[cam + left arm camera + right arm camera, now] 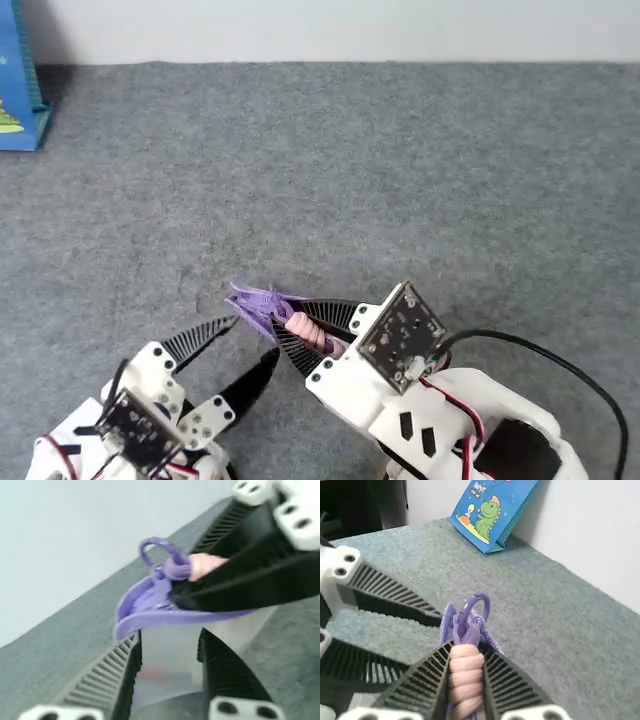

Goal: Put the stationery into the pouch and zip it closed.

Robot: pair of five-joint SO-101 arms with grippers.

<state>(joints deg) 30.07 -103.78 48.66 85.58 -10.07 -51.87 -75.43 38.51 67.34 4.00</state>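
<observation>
Right fingers (512, 685) are pinching the pink cord (466, 672) on the purple-zipped pouch (167, 650); left fingers (222, 675) are standing open either side of it.

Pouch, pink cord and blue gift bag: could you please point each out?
pouch (167, 652), left wrist view, clear body.
pink cord (466, 672), right wrist view, middle of the braid.
blue gift bag (492, 510), right wrist view, printed front.

Soft even light, bright wall (330, 30), sm. dark shadow next to blue bag (15, 90)

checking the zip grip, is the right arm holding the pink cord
Yes, the right gripper has its jaws closed on the pink cord.
</observation>
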